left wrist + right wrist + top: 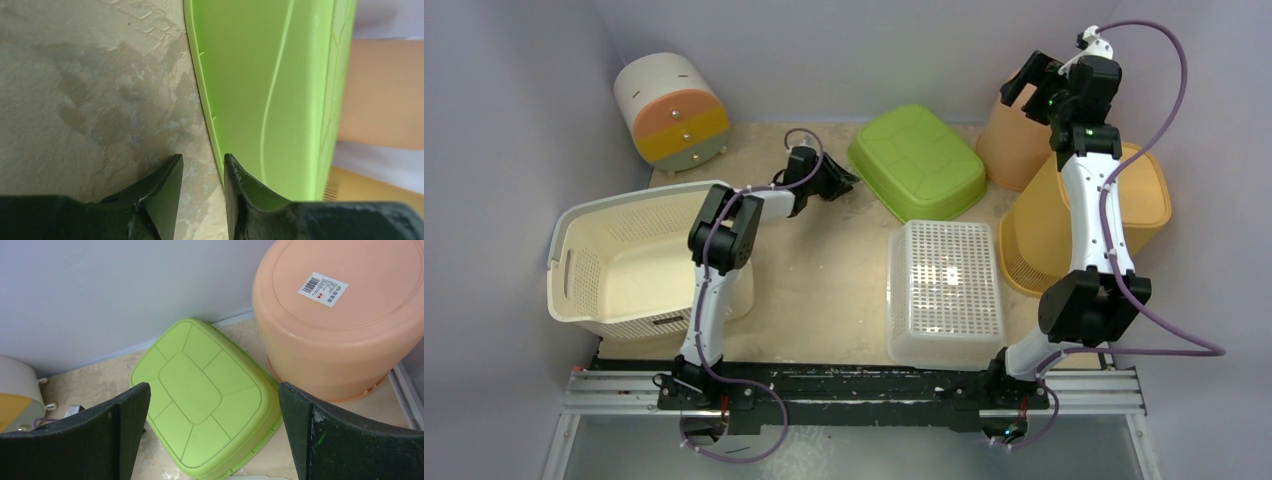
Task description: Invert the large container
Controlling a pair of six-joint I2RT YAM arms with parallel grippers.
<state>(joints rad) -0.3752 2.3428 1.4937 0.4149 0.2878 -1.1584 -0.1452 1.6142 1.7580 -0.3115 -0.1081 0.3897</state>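
A large green basin (916, 162) lies upside down at the back middle of the table, its ribbed bottom facing up. It also shows in the right wrist view (200, 395). My left gripper (849, 183) is low on the table at the basin's left rim. In the left wrist view the left gripper (203, 167) has a narrow gap with only bare table in it, and the basin's wall (270, 90) stands just right of the right finger. My right gripper (1031, 85) is raised high at the back right, wide open and empty (212, 405).
A cream laundry basket (614, 265) sits at the left, opening up. A white perforated basket (946, 290) lies upside down in front. An upside-down peach bucket (340, 315) and a yellow-orange basket (1089, 215) stand at the right. A small drawer unit (672, 110) stands back left.
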